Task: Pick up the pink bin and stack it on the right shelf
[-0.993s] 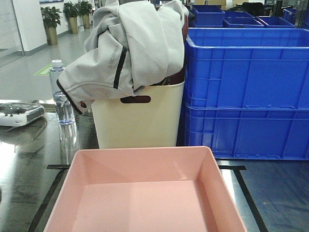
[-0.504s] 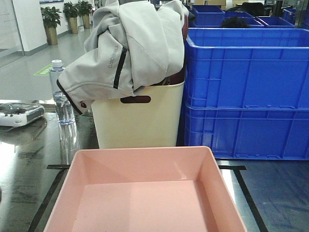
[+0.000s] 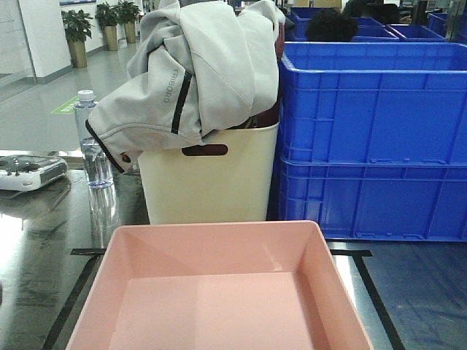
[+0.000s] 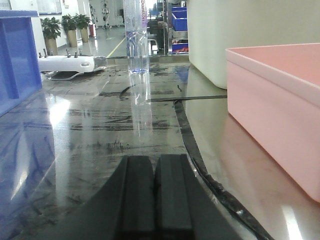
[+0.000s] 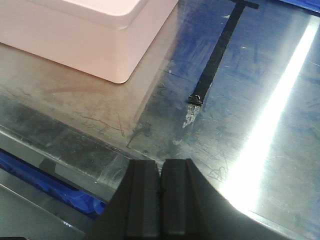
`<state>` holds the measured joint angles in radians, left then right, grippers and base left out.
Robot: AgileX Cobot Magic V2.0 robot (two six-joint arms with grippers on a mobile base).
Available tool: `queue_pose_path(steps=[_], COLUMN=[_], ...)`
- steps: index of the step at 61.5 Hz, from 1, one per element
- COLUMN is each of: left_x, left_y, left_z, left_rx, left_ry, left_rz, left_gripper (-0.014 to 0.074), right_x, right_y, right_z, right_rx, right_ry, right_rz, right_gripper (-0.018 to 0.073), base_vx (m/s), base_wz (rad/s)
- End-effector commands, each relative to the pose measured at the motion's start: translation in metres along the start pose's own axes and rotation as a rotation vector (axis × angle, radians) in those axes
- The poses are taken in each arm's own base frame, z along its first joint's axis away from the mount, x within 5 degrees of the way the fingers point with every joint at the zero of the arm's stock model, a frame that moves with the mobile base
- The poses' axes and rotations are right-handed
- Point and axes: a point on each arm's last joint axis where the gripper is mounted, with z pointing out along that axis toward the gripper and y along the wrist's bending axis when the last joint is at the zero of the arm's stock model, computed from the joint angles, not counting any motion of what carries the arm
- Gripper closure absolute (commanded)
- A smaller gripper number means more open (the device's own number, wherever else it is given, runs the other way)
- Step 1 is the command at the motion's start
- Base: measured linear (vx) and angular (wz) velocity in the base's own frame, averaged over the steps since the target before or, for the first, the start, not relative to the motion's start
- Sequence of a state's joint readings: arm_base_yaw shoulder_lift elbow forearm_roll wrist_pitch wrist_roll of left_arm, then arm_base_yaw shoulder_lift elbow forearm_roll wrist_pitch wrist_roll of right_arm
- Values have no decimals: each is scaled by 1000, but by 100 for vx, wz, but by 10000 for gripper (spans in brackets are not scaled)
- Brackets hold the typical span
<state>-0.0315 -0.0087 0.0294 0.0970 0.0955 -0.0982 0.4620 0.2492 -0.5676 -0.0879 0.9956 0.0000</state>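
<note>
The pink bin (image 3: 219, 288) sits on the shiny dark shelf (image 3: 33, 255), inside the black tape (image 3: 69, 300) lines. It looks like it is already where it should go. It is empty. Behind it stands a cream bin (image 3: 208, 175) with a grey jacket (image 3: 193, 69) hanging out, and blue crates (image 3: 372, 138) are stacked to the side. A water bottle (image 3: 93, 142) stands further back.

The left fingers (image 4: 154, 187) are pressed together and hold nothing. They sit low over the surface. From them, the bin (image 4: 277, 105) is off to the right and a bit ahead, near but not touching. Its long side wall runs away from the camera.

The right fingers (image 5: 157, 195) are also together and hold nothing. From them, the bin (image 5: 85, 35) is ahead and to the left, with one round corner closest. A strip of tape (image 5: 217, 52) lies ahead on the right.

So the bin lies between the two arms, and neither one is touching it. I cannot tell which arm is nearer. If the bin needs another grab, each set of fingers would have to open first and move inward to a side wall or rim.
</note>
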Motion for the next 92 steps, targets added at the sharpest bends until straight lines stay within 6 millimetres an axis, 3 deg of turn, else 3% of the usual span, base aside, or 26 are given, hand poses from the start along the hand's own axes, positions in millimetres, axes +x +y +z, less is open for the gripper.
queue_pose_path(steps=[1,38,58,70,92], left_x=[-4,-4,-4,-4,-4], left_y=[-1,-1,-1,-1,-1], left_z=[-1,-1,-1,-1,-1], left_rx=[9,9,9,9,9], left_ry=[-90,-90,-90,-90,-90], left_rz=[-10,-10,-10,-10,-10], left_gripper=[599,599,599,599,599], right_x=[-13,-9,36,67,69], right_y=[-1,-4,-8,-8,-8], right_z=[-4,0,48,66,68], right_rx=[13,69,278,351,354], right_ry=[-87,-147,-643,-696,-666], right_rz=[-9,-31,198,239,227], right_gripper=[568,568,568,568,568], base_vx=[0,0,0,0,0], base_wz=[0,0,0,0,0])
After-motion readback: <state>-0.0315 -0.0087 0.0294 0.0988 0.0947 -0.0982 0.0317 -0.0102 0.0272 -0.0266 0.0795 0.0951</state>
